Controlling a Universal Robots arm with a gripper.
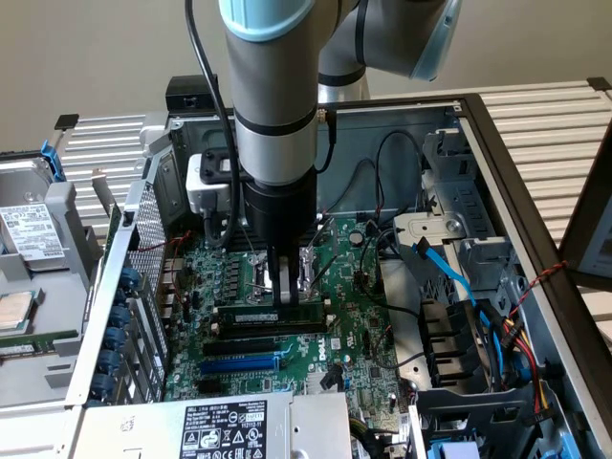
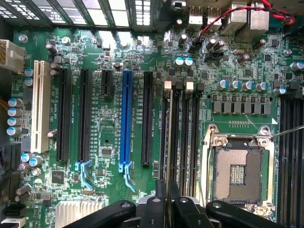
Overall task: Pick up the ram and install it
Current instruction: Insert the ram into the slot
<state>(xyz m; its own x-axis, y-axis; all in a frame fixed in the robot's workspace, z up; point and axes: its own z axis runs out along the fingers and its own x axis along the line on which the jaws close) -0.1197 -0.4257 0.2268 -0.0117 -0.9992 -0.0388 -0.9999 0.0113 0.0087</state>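
Slats of a white tabletop [image 1: 545, 124] are carrying an open grey metal computer case [image 1: 402, 120] before a plain beige wall [image 1: 86, 48]. The black two-fingered gripper [image 1: 284, 298] is clenching the upper edge of the long, thin dark-green ram [image 1: 251, 315]. The ram is standing on edge at the black memory slots [image 2: 190, 133], near the blue expansion slot [image 1: 239, 363], on the side toward the silver processor socket [image 2: 237, 173]. A white label [image 1: 225, 426] is showing print too small to read.

Plain beige wall [image 1: 96, 48] behind — a pale slatted tabletop [image 1: 550, 124] below it, softly, evenly lit.
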